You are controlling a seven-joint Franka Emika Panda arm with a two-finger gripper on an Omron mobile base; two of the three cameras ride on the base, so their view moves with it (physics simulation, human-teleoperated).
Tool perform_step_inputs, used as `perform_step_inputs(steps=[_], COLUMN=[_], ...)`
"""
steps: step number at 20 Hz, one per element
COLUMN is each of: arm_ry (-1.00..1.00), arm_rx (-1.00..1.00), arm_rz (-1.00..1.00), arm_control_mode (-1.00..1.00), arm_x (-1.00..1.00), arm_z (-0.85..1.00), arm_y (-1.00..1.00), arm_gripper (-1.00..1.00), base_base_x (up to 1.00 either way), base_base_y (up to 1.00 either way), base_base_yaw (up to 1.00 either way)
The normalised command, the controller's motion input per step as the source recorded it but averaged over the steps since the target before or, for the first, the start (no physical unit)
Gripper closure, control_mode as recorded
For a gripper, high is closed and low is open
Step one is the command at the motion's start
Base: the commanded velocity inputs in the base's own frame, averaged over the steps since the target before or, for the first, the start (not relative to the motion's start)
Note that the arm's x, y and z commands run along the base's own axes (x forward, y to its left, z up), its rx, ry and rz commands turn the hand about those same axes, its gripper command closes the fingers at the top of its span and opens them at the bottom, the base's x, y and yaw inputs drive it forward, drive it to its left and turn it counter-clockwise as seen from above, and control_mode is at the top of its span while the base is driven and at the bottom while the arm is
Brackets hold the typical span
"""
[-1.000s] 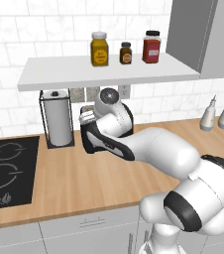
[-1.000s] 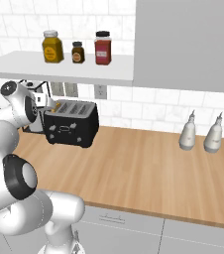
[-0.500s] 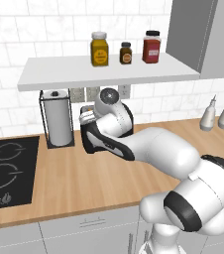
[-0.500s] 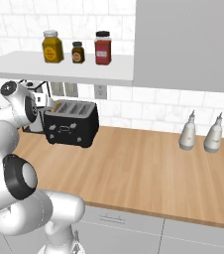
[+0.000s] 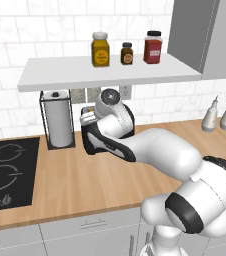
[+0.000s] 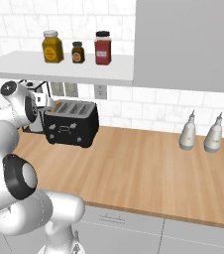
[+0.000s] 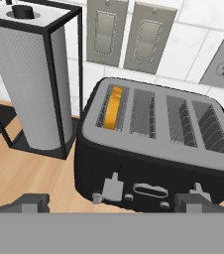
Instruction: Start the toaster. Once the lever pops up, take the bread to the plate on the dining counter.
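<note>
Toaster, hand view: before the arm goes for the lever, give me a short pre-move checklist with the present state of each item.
1. Bread seated in the toaster slot nearest the paper-towel roll: ok.
2. Hand open, tips apart and holding nothing: ok.
3. Lever on the toaster's front in sight: ok.
4. Lever up or already pressed: cannot tell.
5. Hand touching the lever: not ok, it hangs short of the toaster's front.

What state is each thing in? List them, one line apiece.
toaster: upright on the wood counter, four slots, leftmost one loaded.
bread: standing on edge in the leftmost slot, top just showing.
lever: on the toaster's front, untouched.
tool: open, just in front of the toaster.
paper-towel roll: upright in its wire frame.
</note>
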Motion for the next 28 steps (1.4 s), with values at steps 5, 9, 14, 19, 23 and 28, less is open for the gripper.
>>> perform_step_inputs(steps=[5, 9, 14, 19, 23, 28], arm_ry=[0.0, 0.0, 0.0, 0.0, 0.0, 0.0], arm_rx=[0.0, 0.0, 0.0, 0.0, 0.0, 0.0], arm_rz=[0.0, 0.0, 0.0, 0.0, 0.0, 0.0], arm_control_mode=[-1.0, -1.0, -1.0, -1.0, -1.0, -1.0], arm_x=[0.0, 0.0, 0.0, 0.0, 0.0, 0.0], arm_z=[0.0, 0.0, 0.0, 0.0, 0.0, 0.0], arm_y=[0.0, 0.0, 0.0, 0.0, 0.0, 0.0], arm_gripper=[-1.0, -1.0, -1.0, -1.0, -1.0, -1.0], base_base_x=[0.0, 0.0, 0.0, 0.0, 0.0, 0.0], base_base_y=[0.0, 0.0, 0.0, 0.0, 0.0, 0.0], base_base_yaw=[0.0, 0.0, 0.0, 0.0, 0.0, 0.0])
